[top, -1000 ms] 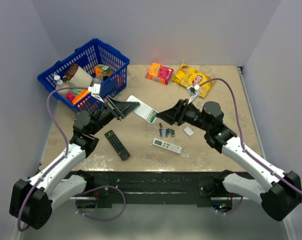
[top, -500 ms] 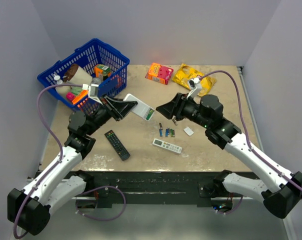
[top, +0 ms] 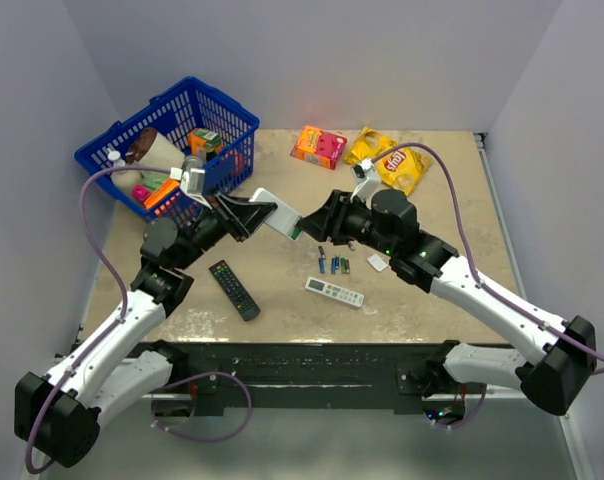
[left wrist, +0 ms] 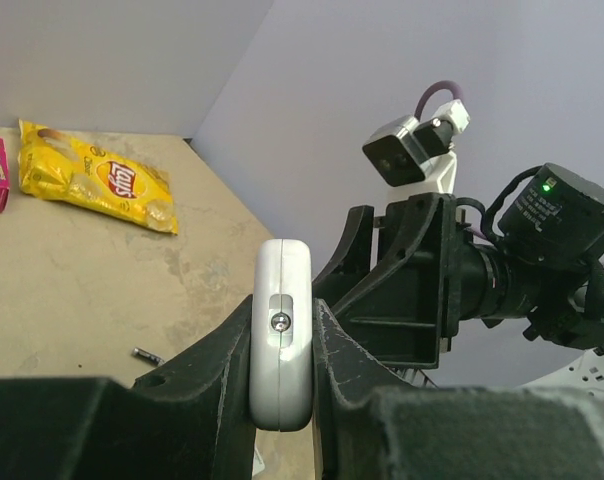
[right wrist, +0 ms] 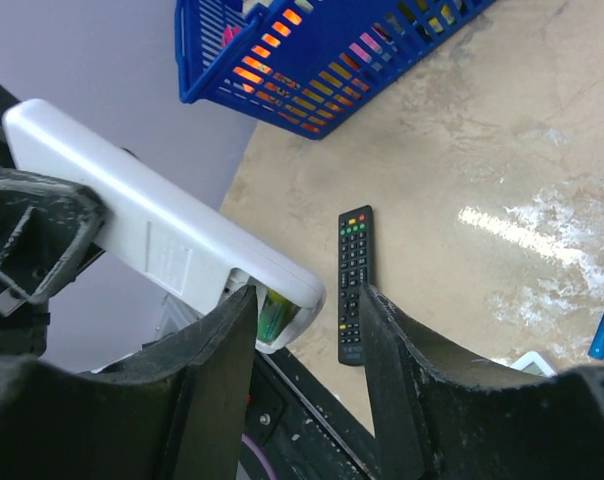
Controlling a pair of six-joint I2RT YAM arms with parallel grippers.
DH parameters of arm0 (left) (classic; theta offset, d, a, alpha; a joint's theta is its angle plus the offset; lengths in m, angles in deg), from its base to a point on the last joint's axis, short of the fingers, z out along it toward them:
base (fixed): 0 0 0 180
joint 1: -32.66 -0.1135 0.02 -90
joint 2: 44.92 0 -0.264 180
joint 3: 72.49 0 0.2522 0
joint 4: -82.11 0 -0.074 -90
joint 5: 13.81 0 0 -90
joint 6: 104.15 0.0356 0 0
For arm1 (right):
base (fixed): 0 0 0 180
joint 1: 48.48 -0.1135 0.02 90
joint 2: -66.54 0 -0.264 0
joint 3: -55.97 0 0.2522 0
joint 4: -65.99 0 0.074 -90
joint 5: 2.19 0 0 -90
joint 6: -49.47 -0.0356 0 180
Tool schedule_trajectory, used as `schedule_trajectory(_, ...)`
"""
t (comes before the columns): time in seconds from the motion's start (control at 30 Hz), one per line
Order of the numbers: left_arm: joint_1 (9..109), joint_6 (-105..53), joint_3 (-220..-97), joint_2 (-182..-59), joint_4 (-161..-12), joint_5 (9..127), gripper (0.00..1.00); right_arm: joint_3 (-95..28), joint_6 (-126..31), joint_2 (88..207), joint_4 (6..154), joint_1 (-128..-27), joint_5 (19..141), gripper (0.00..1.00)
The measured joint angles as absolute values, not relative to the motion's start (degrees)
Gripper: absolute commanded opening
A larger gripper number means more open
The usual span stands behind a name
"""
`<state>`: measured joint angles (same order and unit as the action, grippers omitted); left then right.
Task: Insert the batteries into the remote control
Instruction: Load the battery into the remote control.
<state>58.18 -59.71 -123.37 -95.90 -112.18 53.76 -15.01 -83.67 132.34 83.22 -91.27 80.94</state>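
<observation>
My left gripper [top: 265, 214] is shut on the short, wide white remote control [top: 280, 216] and holds it above the table, edge-on in the left wrist view [left wrist: 281, 335]. The remote's open battery bay faces my right gripper and shows something green inside [right wrist: 275, 312]. My right gripper [top: 317, 222] is open and empty, and the remote's free end [right wrist: 152, 225] sits just between its jaws [right wrist: 307, 330], close to the left finger. Several loose batteries [top: 333, 264] lie on the table below; one blue cell [right wrist: 603, 330] shows in the right wrist view.
A black remote [top: 234, 289] and a slim white remote [top: 334, 292] lie near the front. A small white cover [top: 377, 262] lies right of the batteries. A blue basket [top: 232, 118] stands back left, with an orange box [top: 319, 146] and a yellow chip bag [top: 387, 160] at the back.
My right arm has swung left and brought its open gripper up to the remote's free end. My left gripper holds the remote in nearly the same place.
</observation>
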Motion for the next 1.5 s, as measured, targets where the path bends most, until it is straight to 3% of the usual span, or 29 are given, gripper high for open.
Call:
schedule_trajectory(0.17, 58.36, -58.42, -123.68, -96.30, -111.87, 54.13, 0.00, -15.22, -85.11, 134.20, 83.15, -91.94, 82.51, 0.35)
schedule_trajectory(0.37, 58.68, -57.07, -124.31, -97.19, -111.63, 54.37, 0.00, -15.33, -86.62, 134.46, 82.89, -92.16, 83.93, 0.32)
schedule_trajectory(0.6, 59.60, -54.51, -125.05, -97.52, -111.76, 55.46, 0.00, -15.79, -89.66, 134.96, 83.04, -92.14, 86.01, 0.11)
schedule_trajectory(0.63, 59.78, -54.05, -125.05, -97.52, -111.74, 55.70, 0.00, -15.92, -90.14, 135.12, 83.20, -92.14, 86.40, 0.03)
schedule_trajectory(0.73, 60.45, -52.68, -125.03, -97.52, -111.55, 56.90, 0.00, -16.06, -91.16, 135.58, 83.44, -92.25, 87.12, 0.01)
schedule_trajectory(0.83, 60.91, -51.95, -125.03, -97.48, -111.28, 57.65, 0.00, -16.03, -92.13, 135.77, 83.65, -92.25, 87.36, 0.27)
schedule_trajectory(0.87, 60.98, -51.87, -125.03, -97.43, -111.22, 57.93, 0.00, -16.06, -92.24, 135.92, 83.61, -92.25, 87.32, 0.43)
schedule_trajectory(1.0, 61.37, -52.11, -125.03, -97.37, -110.56, 59.33, 0.00, -16.12, -92.28, 136.73, 83.94, -92.25, 87.23, 0.70)
schedule_trajectory(1.17, 61.52, -54.14, -125.03, -97.30, -107.61, 63.70, 0.00, -16.62, -88.96, 136.62, 86.87, -91.97, 87.84, 0.81)
schedule_trajectory(1.5, 61.57, -56.92, -123.22, -97.35, -100.71, 67.66, 0.00, -20.16, -76.39, 127.84, 93.16, -90.09, 92.39, 0.84)
